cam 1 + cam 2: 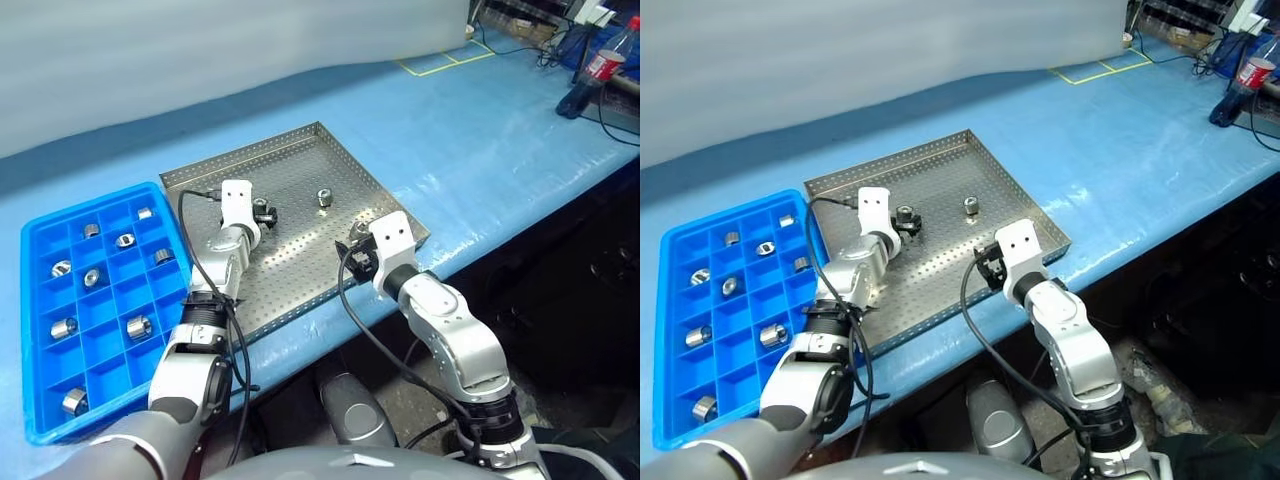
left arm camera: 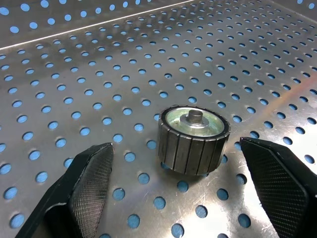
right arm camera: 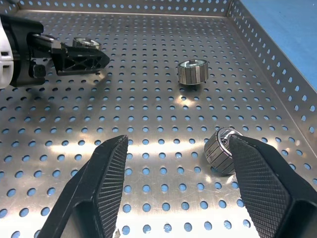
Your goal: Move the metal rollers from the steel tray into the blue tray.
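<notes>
The steel tray (image 1: 300, 270) lies mid-table with three metal rollers on its perforated floor. My left gripper (image 1: 262, 212) is open, its fingers (image 2: 91, 173) either side of one upright roller (image 2: 194, 139) without touching it. A second roller (image 1: 325, 197) stands alone further back. My right gripper (image 3: 177, 146) is open and empty near the tray's front right corner; a third roller (image 3: 220, 151) lies tilted just beside one of its fingers (image 3: 257, 168). The blue tray (image 1: 90, 207) sits to the left, with several rollers in its compartments.
The blue-covered table (image 1: 500, 150) runs back to a pale wall. A cola bottle (image 1: 600, 65) and cables stand at the far right corner, near yellow tape marks (image 1: 445, 62). The table's front edge passes just below both trays.
</notes>
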Available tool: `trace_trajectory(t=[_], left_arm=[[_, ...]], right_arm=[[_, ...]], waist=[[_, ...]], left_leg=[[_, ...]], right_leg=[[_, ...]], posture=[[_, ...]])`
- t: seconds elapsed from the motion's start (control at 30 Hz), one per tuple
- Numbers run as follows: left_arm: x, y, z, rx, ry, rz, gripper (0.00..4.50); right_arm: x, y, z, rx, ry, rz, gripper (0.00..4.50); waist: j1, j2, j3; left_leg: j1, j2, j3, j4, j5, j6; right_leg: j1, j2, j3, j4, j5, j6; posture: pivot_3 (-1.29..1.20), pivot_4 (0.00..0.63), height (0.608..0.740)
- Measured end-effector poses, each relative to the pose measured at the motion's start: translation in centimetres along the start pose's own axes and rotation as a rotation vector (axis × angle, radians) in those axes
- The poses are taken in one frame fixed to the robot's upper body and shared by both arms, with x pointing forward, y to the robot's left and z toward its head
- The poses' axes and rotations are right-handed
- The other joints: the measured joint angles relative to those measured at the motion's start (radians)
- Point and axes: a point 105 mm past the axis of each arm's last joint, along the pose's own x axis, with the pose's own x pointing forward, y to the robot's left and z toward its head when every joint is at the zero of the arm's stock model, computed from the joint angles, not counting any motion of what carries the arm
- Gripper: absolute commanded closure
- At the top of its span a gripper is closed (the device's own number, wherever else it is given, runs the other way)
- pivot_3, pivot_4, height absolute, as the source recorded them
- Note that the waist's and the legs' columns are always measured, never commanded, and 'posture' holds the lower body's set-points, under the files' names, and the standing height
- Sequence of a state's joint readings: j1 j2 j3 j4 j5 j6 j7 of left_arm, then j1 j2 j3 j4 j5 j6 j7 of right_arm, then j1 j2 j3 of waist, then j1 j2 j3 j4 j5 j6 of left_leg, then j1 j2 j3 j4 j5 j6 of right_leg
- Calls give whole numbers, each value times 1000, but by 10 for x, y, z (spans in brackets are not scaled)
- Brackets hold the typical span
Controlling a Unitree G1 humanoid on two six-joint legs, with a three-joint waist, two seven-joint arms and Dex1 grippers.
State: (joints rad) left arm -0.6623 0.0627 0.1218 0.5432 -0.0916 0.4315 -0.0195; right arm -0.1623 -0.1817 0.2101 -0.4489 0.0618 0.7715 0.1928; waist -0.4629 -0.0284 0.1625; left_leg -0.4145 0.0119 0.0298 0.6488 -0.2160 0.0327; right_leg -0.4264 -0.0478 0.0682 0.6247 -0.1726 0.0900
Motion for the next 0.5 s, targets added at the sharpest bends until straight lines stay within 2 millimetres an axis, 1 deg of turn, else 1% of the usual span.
trace_trajectory(t=[0.1,0.3,0.4,0.43,0.5], left_arm=[[0,-2,1,24,-6,3,51],[2,-2,0,71,4,19,51],[2,-2,-1,69,-1,11,646],[2,-3,-1,64,-2,3,908],[2,-6,-1,56,-4,-11,1603]], right_arm=[[1,3,-6,-3,20,4,1106],[1,3,-5,-6,13,-3,1106],[1,3,-5,-7,11,-5,1106],[1,3,-5,-8,8,-6,1106],[1,2,-5,-14,6,-9,1106]], waist=[[0,0,0],[-1,-1,0],[-3,-1,0],[-4,-1,0],[-3,-1,0]], left_leg=[[-1,0,0,-2,0,0],[-1,-1,0,-2,-1,1],[-1,-1,0,-1,-1,1],[-1,-1,0,-2,-1,1],[-1,-1,0,-2,-1,1]], right_leg=[[-2,0,0,0,-1,1],[-2,-1,1,0,-2,1],[-1,-1,1,0,-2,2],[-1,-1,1,0,-2,2],[-1,-1,1,0,-2,2]], posture=[[-451,150,740],[-453,150,740],[-453,150,740],[-452,150,740],[-452,150,740]])
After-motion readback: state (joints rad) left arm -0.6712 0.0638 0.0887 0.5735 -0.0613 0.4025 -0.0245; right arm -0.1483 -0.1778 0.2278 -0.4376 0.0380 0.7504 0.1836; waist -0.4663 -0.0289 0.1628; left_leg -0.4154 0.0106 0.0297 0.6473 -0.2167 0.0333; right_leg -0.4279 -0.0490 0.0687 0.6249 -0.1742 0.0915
